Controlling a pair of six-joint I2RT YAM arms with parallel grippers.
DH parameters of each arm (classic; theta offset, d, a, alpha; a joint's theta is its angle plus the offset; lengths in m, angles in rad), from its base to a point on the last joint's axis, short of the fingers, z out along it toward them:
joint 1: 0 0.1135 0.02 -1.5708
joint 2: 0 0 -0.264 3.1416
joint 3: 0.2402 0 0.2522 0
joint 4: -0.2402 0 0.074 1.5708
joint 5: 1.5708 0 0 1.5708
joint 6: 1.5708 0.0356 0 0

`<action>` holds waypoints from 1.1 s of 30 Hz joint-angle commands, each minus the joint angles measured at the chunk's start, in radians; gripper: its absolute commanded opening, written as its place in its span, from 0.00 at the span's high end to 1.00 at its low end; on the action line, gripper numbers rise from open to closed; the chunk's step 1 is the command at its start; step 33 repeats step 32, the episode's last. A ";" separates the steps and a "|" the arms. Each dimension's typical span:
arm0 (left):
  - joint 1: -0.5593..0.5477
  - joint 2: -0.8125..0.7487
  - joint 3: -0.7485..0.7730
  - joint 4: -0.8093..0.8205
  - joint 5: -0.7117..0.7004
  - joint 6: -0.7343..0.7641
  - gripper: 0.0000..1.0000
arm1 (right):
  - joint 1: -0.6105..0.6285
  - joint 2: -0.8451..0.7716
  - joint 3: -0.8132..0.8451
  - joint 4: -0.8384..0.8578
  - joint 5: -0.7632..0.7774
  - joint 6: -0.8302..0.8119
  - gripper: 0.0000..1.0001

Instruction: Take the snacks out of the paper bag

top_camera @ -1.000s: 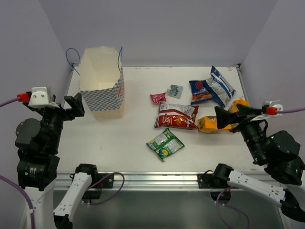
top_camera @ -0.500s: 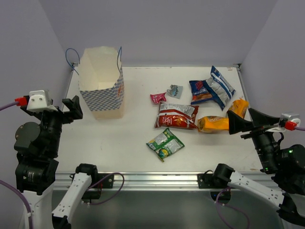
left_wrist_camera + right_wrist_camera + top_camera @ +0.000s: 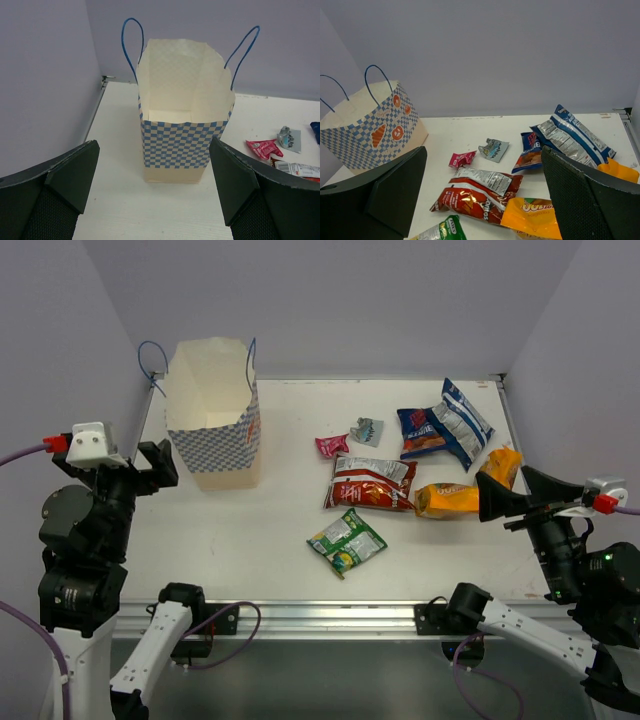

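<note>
Okay, the left gripper and right gripper both hung spread wide, holding nothing. My worry was the left one clipping the paper bag, upright at far left: light, boxy, with thin cord handles, it would tip easily. Its cream floor looked bare; the snacks, crinkly foil, lay scattered on the table to its right.

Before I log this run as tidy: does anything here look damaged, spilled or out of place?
Nothing looks damaged or spilled. The paper bag stands upright and open, its top rim slightly uneven. The snacks lie loose to its right; the blue-white packet lies partly on the blue packet.
</note>
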 commanded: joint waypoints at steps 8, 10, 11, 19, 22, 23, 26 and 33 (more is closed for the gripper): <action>-0.010 0.010 -0.028 0.033 0.008 -0.004 0.00 | -0.001 -0.002 -0.005 0.053 -0.020 -0.029 0.01; -0.010 0.012 -0.030 0.033 0.009 -0.004 0.00 | -0.001 -0.005 -0.006 0.053 -0.021 -0.032 0.01; -0.010 0.013 -0.030 0.035 0.009 -0.004 0.00 | -0.001 -0.006 -0.008 0.053 -0.021 -0.032 0.01; -0.010 0.013 -0.036 0.038 0.017 -0.007 0.00 | -0.001 -0.031 -0.017 0.053 -0.024 -0.032 0.01; -0.010 0.013 -0.034 0.038 0.022 -0.007 0.00 | 0.001 -0.040 -0.019 0.053 -0.024 -0.062 0.01; -0.010 0.013 -0.034 0.038 0.017 -0.007 0.00 | -0.001 -0.042 -0.019 0.053 -0.026 -0.066 0.01; -0.010 0.015 -0.036 0.038 0.017 -0.006 0.00 | 0.001 -0.046 -0.020 0.054 -0.032 -0.064 0.01; -0.010 0.013 -0.037 0.039 0.020 -0.006 0.00 | -0.001 -0.045 -0.022 0.053 -0.032 -0.067 0.01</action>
